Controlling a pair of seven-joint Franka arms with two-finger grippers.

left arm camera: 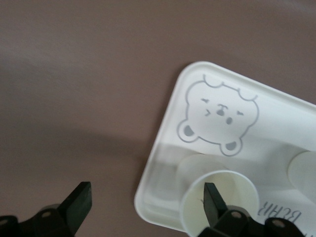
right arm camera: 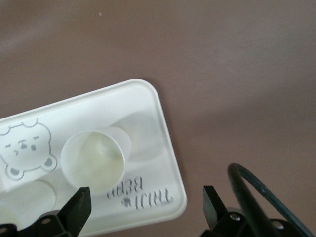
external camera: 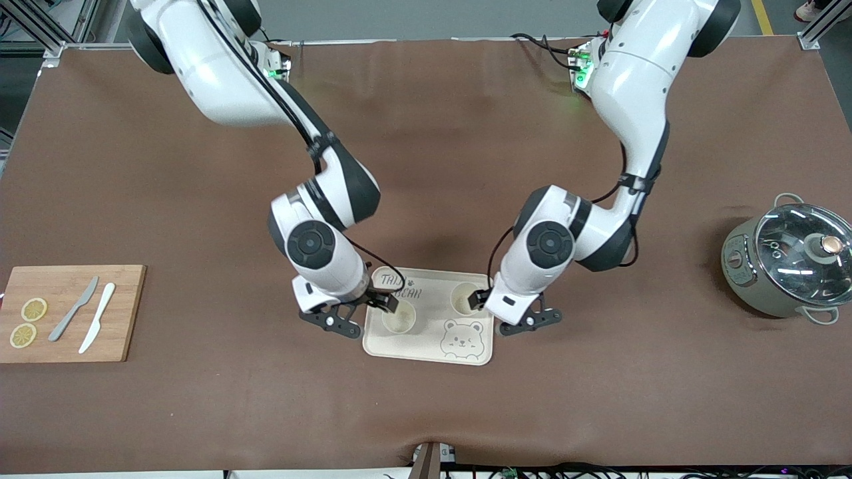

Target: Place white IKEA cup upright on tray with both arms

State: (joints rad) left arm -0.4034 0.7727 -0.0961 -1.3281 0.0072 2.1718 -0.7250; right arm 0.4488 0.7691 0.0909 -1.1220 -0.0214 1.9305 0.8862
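Note:
The cream tray [external camera: 431,313] with the bear face and "TAIJI BEAR" lettering lies on the brown table. Two white cups stand upright on it. One [external camera: 398,318] is toward the right arm's end, the other [external camera: 462,297] toward the left arm's end. My right gripper [external camera: 386,303] is open, raised over the tray's lettered corner [right arm camera: 153,128], beside the first cup [right arm camera: 94,160], with nothing between its fingers [right arm camera: 145,205]. My left gripper [external camera: 480,301] is open [left arm camera: 146,202]. One finger is at the second cup's mouth [left arm camera: 237,190], the other over the table off the tray's edge [left arm camera: 163,148].
A bamboo cutting board [external camera: 126,313] with two lemon slices, a grey knife and a white knife lies at the right arm's end. A grey pot with a glass lid [external camera: 789,259] stands at the left arm's end. A black cable [right arm camera: 256,192] loops beside my right gripper.

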